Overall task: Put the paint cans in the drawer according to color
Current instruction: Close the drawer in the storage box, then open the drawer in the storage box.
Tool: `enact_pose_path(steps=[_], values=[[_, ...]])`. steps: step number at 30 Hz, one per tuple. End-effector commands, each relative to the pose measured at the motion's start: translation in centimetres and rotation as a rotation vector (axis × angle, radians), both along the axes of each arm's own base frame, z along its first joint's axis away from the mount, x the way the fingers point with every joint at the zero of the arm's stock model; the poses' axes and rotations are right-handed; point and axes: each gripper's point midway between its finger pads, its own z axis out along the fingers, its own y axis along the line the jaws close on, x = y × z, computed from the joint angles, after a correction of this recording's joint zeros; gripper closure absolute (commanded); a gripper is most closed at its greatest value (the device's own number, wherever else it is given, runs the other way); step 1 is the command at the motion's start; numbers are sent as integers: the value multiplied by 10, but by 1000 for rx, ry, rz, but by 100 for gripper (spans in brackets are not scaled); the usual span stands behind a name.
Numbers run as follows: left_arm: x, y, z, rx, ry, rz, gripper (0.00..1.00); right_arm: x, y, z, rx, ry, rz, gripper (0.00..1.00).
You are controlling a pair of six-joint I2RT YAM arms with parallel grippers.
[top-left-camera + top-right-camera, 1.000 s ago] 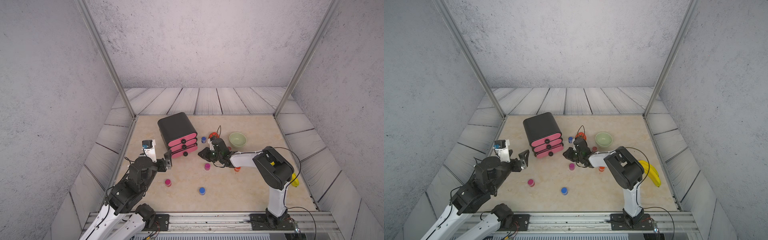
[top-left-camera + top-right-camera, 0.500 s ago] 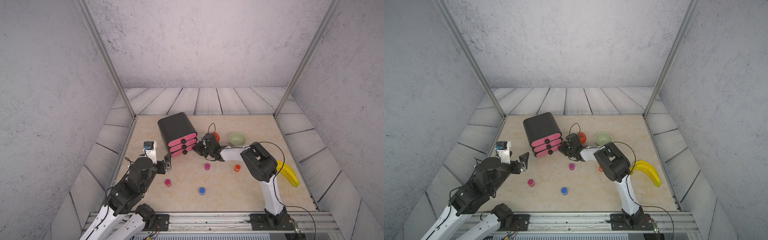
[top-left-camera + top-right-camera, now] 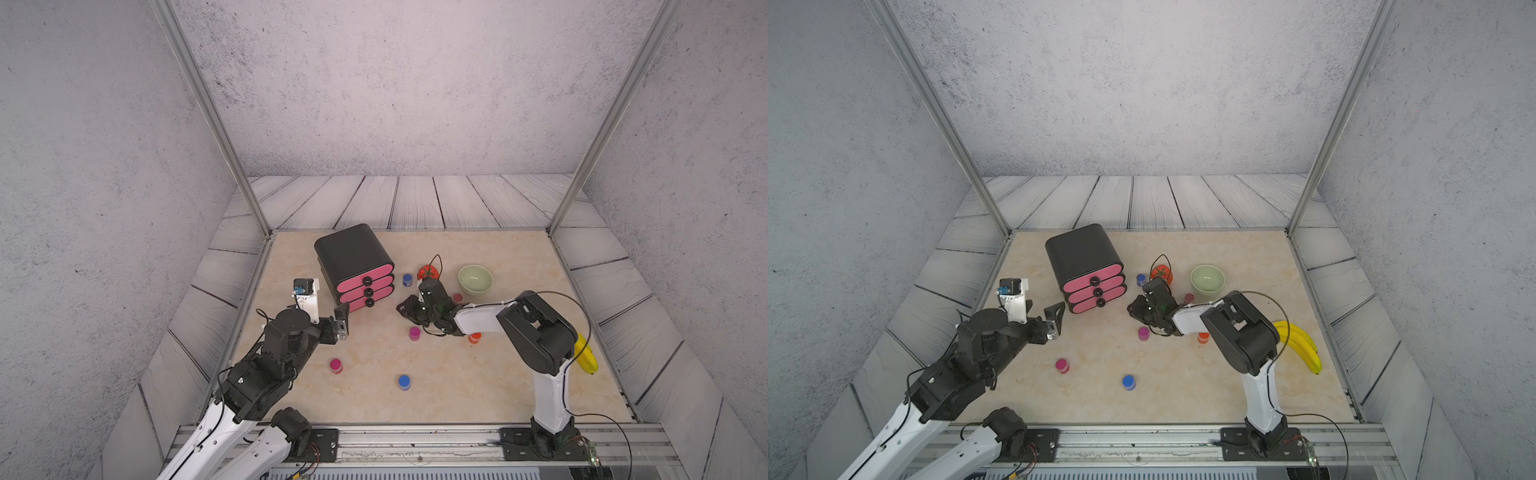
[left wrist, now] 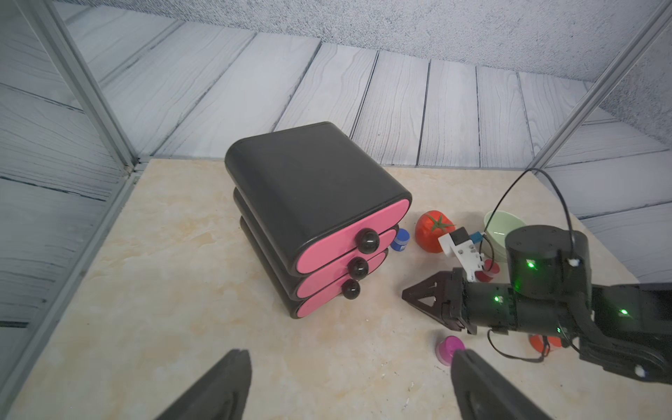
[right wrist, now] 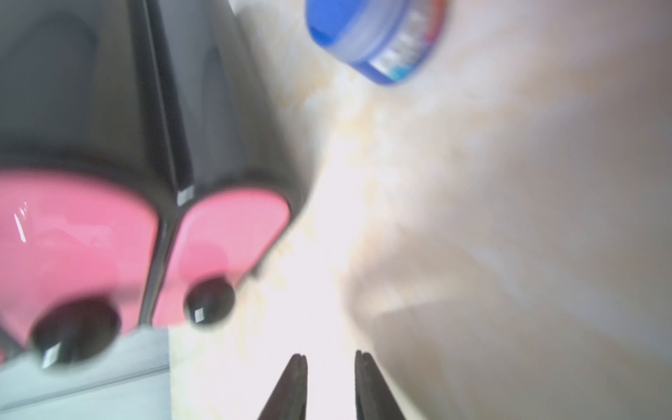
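The drawer (image 3: 353, 253) (image 3: 1084, 253) (image 4: 316, 189), a black chest, shows three pink fronts pushed in. Paint cans stand on the table: blue (image 3: 407, 279) (image 5: 374, 36) beside the chest, red (image 3: 457, 297), magenta (image 3: 414, 333) (image 4: 449, 349), orange (image 3: 474, 337), a second magenta (image 3: 336, 365) and a second blue (image 3: 404, 381). My right gripper (image 3: 401, 308) (image 5: 331, 358) hovers low just right of the bottom knob (image 5: 209, 300), jaws slightly apart and empty. Left of the chest's front, my left gripper (image 3: 340, 320) (image 4: 349, 382) is wide open and empty.
A red tomato (image 3: 428, 272) and a pale green bowl (image 3: 475, 279) sit behind the right gripper. A banana bunch (image 3: 1304, 345) lies by the right edge, partly behind the right arm. Metal frame posts stand at the table's back corners.
The right gripper went in to the drawer fronts, then drew back a little, and its jaws have parted slightly. The left arm has hardly moved.
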Motion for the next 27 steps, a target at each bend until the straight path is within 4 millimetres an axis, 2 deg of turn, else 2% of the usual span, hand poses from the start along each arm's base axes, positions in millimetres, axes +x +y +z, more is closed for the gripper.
enact_pose_path(steps=[1, 3, 5, 8, 11, 12, 14, 15, 17, 22, 25, 27], values=[[9, -19, 1, -164, 33, -11, 6, -7, -19, 98, 13, -291, 80, 67], [16, -31, -6, -248, 89, -7, 5, -25, -44, 120, -78, -370, 118, 62], [22, -43, -13, -326, 151, -8, 6, -41, -71, 128, -169, -427, 116, 58], [29, -62, -34, -413, 257, -15, 11, -62, -118, 138, -274, -534, 52, 43], [34, -70, -62, -430, 371, 32, 17, -76, -155, 146, -290, -605, -60, 33], [37, -70, -68, -425, 401, 56, 21, -81, -163, 149, -286, -614, -76, 32], [42, -69, -79, -382, 452, 110, 28, -87, -173, 152, -289, -618, -84, 32], [46, -66, -83, -349, 479, 146, 30, -89, -176, 151, -295, -611, -88, 29], [52, -61, -88, -260, 539, 219, 36, -91, -178, 145, -301, -594, -81, 28], [66, -50, -104, -25, 670, 397, 39, -86, -176, 145, -317, -594, -60, 28], [70, -43, -102, 94, 682, 469, 39, -85, -174, 148, -319, -587, -44, 29], [74, -42, -101, 130, 669, 479, 43, -84, -174, 147, -309, -590, -49, 29]])
